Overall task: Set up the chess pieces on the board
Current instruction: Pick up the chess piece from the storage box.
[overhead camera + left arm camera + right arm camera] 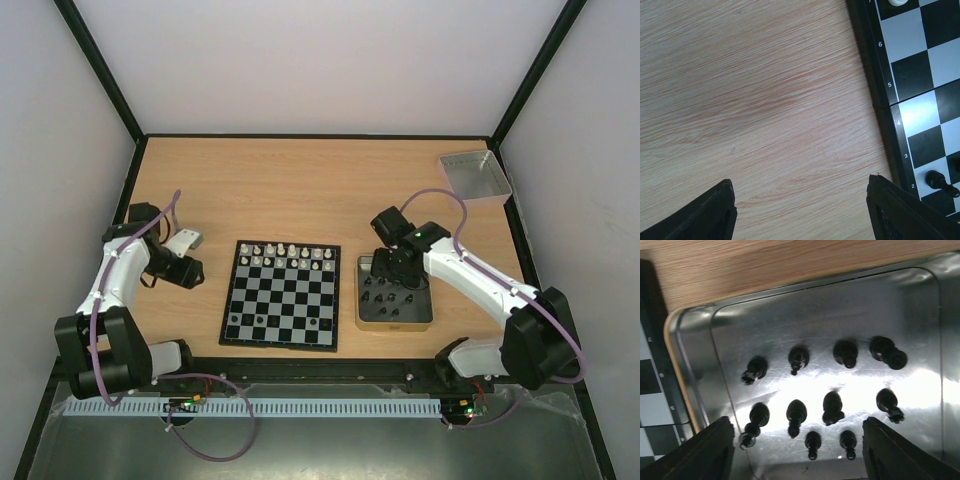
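Observation:
The board lies at the table's middle, with white chess pieces along its two far rows and a few black ones on the near rows. My left gripper hangs just left of the board. In the left wrist view it is open over bare wood, beside the board's edge, where one black piece stands. My right gripper hovers over the metal tin. It is open and empty above several black pieces standing in the tin.
A grey square tray sits at the back right corner. Black frame posts and white walls close in the table on three sides. Bare wood lies behind the board and to its left.

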